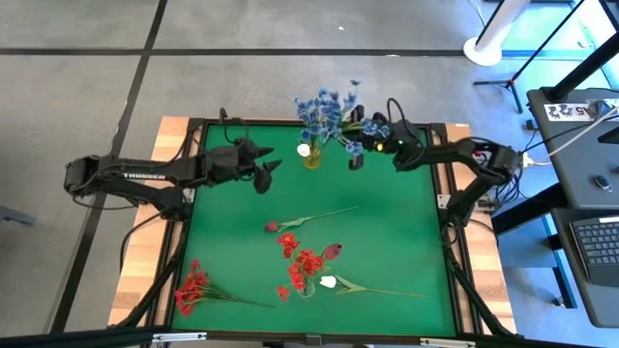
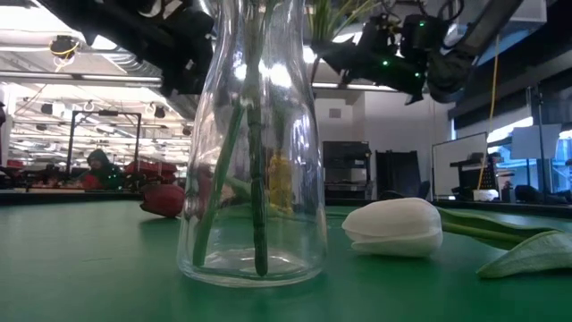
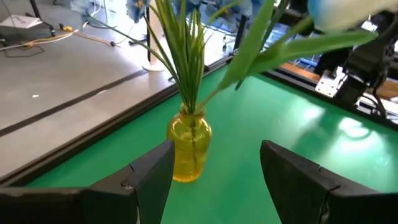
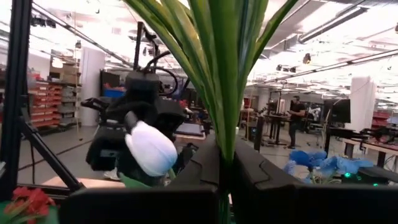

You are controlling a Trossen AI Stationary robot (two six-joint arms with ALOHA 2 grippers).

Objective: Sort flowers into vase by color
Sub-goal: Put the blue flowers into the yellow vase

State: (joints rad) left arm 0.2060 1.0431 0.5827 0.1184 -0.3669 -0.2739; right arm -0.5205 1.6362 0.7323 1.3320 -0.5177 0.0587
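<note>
A yellow vase (image 1: 310,157) (image 3: 188,148) at the table's far edge holds blue flowers (image 1: 322,108) and green leaves, with a white tulip bud (image 1: 304,150) (image 4: 151,148) at its mouth. My left gripper (image 1: 267,170) (image 3: 217,152) is open just left of this vase, touching nothing. My right gripper (image 1: 356,158) (image 4: 225,163) is just right of it, shut on a green stalk. A clear glass vase (image 1: 305,287) (image 2: 255,143) at the near edge holds red flowers (image 1: 300,259). On the table lie a white tulip (image 1: 329,282) (image 2: 393,226), a pink-budded stem (image 1: 274,227) and a red cluster (image 1: 193,287). My right gripper pinches a bunch of green leaves and stalk (image 4: 222,124) between its two shut fingers, coming level from the table's right. The leaves stand upright above the fingers. Which bloom the stalk carries is hidden; its lower end sits in the yellow vase.
The table has a raised black frame (image 1: 440,208) around its green mat. A light stand (image 1: 488,43) and a desk with a keyboard (image 1: 595,242) stand to the right, off the table. The mat's centre between the two vases holds only the loose stems.
</note>
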